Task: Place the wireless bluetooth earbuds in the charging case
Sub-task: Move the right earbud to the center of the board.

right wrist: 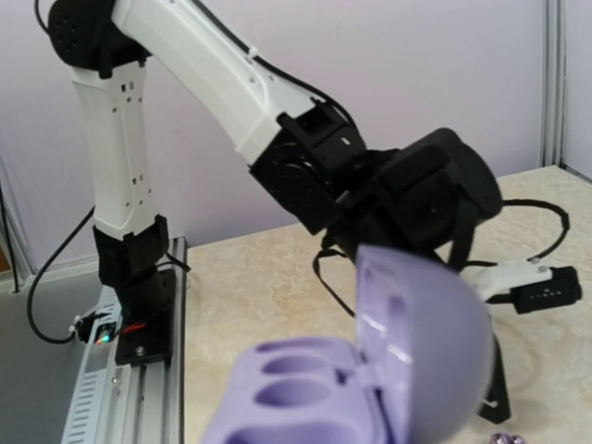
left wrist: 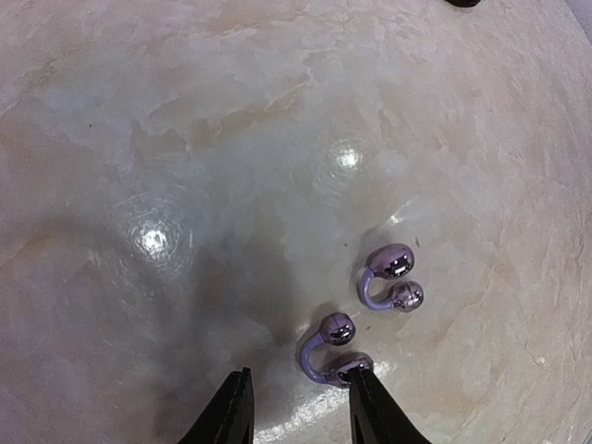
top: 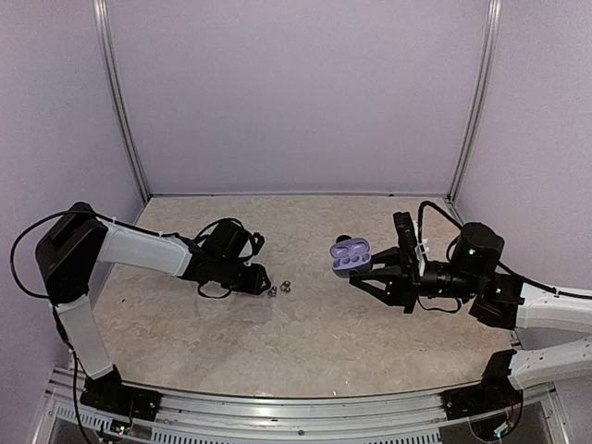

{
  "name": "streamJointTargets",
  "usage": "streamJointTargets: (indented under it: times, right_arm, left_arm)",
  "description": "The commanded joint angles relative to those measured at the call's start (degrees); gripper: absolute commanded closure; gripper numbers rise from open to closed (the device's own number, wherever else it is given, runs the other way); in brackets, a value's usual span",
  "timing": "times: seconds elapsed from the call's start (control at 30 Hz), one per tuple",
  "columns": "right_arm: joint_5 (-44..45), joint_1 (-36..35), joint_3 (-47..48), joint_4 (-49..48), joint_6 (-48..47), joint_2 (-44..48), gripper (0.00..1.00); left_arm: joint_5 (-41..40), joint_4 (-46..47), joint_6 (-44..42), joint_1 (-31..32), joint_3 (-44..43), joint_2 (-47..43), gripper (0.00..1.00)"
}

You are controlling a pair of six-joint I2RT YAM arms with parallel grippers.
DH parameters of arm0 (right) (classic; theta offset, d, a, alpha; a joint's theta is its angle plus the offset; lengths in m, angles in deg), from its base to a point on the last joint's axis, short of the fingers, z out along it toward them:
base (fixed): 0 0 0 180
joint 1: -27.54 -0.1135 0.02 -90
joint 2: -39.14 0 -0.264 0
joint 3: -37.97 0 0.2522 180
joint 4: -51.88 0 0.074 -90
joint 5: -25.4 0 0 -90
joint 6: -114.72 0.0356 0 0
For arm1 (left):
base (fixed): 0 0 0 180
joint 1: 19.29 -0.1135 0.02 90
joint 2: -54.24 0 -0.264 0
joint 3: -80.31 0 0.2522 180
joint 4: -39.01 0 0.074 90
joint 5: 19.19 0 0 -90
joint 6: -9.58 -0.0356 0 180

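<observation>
Left hand [left wrist: 301, 414]: fingers apart with nothing between them, low over the table [top: 305, 342], at the bottom edge of the left wrist view.
Nearer earbud [left wrist: 335, 351]: a lilac clip joining 2 shiny balls, lying on the table at lower centre. Its lower ball met the inner edge of one fingertip [left wrist: 375, 407], and the rest lay beyond the tips, not inside the gap.
Farther earbud [left wrist: 390, 277]: the same kind, up and to the right of the first, near it but apart.
Right hand [top: 370, 270]: clamped on the charging case [top: 350, 256], held off the table at centre right of the top view.
Charging case: lilac, lid open, both sockets empty in the right wrist view.
Step judged: lining up a pick of the nearer earbud; neither piece was seated yet.
Risk 1: with the earbud off-centre, a squeeze would probably push it sideways across the table or pinch only 1 ball.
Risk 2: the balls looked smooth and round, so a partial pinch could squirt the piece out.
Risk 3: a skidding earbud could knock its neighbour.
Risk 4: the case was tilted, so a poorly aligned drop might miss the socket.
Table: pale marbled top, glossy, with bright lamp reflections; likely slippery.
Room: plain lilac-tinted walls [top: 296, 92], metal uprights [top: 120, 102] in the corners, and a metal rail [top: 296, 407] along the bottom edge.
</observation>
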Motion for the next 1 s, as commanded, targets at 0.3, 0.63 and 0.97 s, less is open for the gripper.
streamJointTargets:
  times: [0.3,0.63,0.97]
  right_arm:
    - [0.54,0.63,-0.11,0.84,-0.89,1.94,0.98]
    - [0.86,0.66,-0.02,2.01,-1.41,2.64,0.98]
    - [1.14,0.67,0.15,2.57,-1.82,2.86,0.98]
  left_arm:
    - [-0.45,-0.37,1.00,0.71,-5.09,6.50,0.64]
    - [-1.06,-2.85,0.41,3.18,-6.89,9.21,0.67]
    - [1.37,-2.83,0.89,4.37,-6.40,8.66,0.71]
